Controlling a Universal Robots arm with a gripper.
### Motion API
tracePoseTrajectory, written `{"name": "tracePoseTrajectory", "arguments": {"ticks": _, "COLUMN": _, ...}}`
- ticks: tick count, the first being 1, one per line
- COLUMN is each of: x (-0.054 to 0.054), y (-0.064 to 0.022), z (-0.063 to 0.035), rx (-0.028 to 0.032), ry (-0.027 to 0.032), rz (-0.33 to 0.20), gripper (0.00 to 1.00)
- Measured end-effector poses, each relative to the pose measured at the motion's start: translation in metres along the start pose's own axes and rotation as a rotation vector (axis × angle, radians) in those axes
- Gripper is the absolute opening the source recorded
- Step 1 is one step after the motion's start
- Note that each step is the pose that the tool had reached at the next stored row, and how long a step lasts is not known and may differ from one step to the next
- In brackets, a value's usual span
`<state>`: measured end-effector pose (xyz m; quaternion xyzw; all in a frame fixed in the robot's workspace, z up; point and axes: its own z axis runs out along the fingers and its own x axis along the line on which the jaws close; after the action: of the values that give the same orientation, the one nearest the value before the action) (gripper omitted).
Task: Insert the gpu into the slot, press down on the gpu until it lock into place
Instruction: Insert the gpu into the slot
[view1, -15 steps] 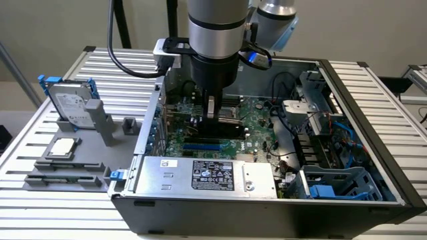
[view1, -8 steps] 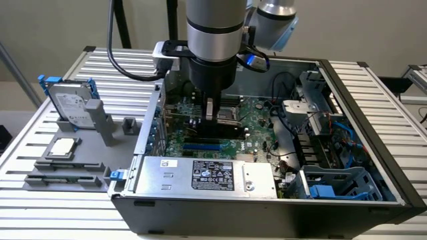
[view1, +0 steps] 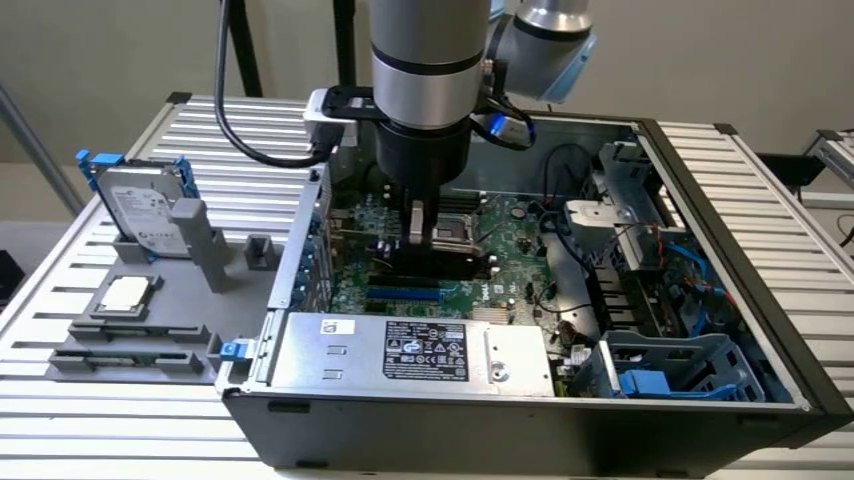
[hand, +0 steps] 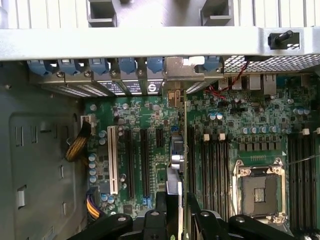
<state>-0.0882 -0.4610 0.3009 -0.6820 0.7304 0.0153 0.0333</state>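
Squarely, tool (view1: 424, 242) clamped shut on graphics card (view1: 430, 265), card stood edge-down beneath its fingers, just over blue slot (view1: 400, 296), inside open computer case (view1: 534, 430).

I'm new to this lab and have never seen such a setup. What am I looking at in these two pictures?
The thick grey column is a robot arm. Its gripper is clamped on the gpu, a black card held upright by the blue slot inside an open computer case; whether it is seated, I cannot tell. One picture is taken from off the arm; the other from a camera on its wrist, looking down the card's edge. Beside the case, on the slatted table, stands a hard drive.
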Motion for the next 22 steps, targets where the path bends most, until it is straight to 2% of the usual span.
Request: {"name": "tracePoseTrajectory", "arguments": {"ticks": 22, "x": -0.001, "y": 0.0054, "z": 0.0206, "rx": 0.0002, "ry": -0.0001, "rz": 0.000, "gripper": 0.26}}
